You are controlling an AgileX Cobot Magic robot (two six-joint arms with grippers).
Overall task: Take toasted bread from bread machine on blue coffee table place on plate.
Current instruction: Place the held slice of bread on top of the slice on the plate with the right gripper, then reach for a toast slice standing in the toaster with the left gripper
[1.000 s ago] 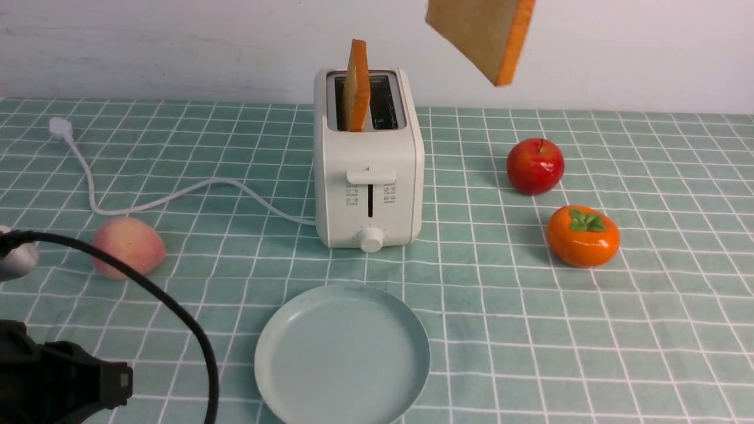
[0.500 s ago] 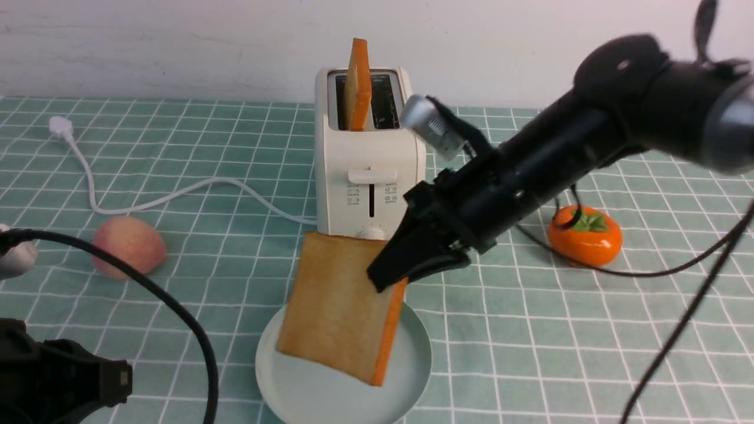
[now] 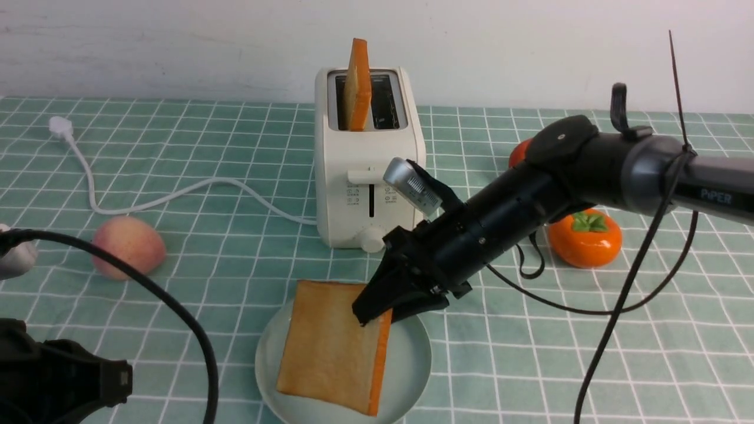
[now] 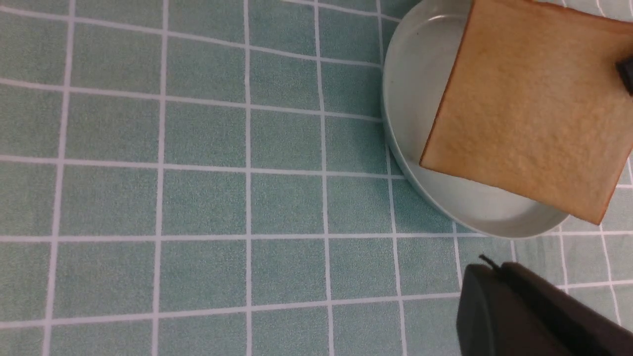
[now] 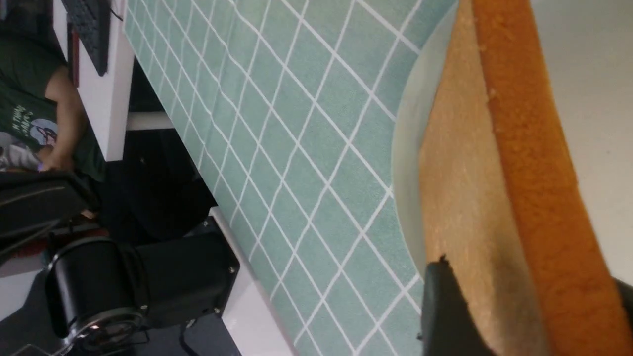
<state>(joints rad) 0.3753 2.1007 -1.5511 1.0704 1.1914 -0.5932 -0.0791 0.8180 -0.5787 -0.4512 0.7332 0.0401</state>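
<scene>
Toast (image 3: 330,353) had sunk to the plate (image 3: 415,353); right claw (image 3: 377,315) straddled its two-o'clock corner, grip unclear; next slice (image 3: 357,88) stood upright at twelve.

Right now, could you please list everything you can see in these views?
Table: one, teal grid cloth, under everything.
Toaster: one, cream, mid-table.
Plate: one, pale blue-green, in front of the toaster.
Toast: two, golden; one tilted over the plate, one upright in the toaster's left slot.
Cord: one, white, toaster to far left.
Peach: one, pink, left.
Apple: one, red, right, mostly behind the right arm.
Persimmon: one, orange, right, nearer than the apple.
Person: one, green shirt, beyond the table.
Right gripper: one, black, astride the tilted toast's corner; grip unclear.
Left gripper: one, black, shut, well left of the plate.
</scene>
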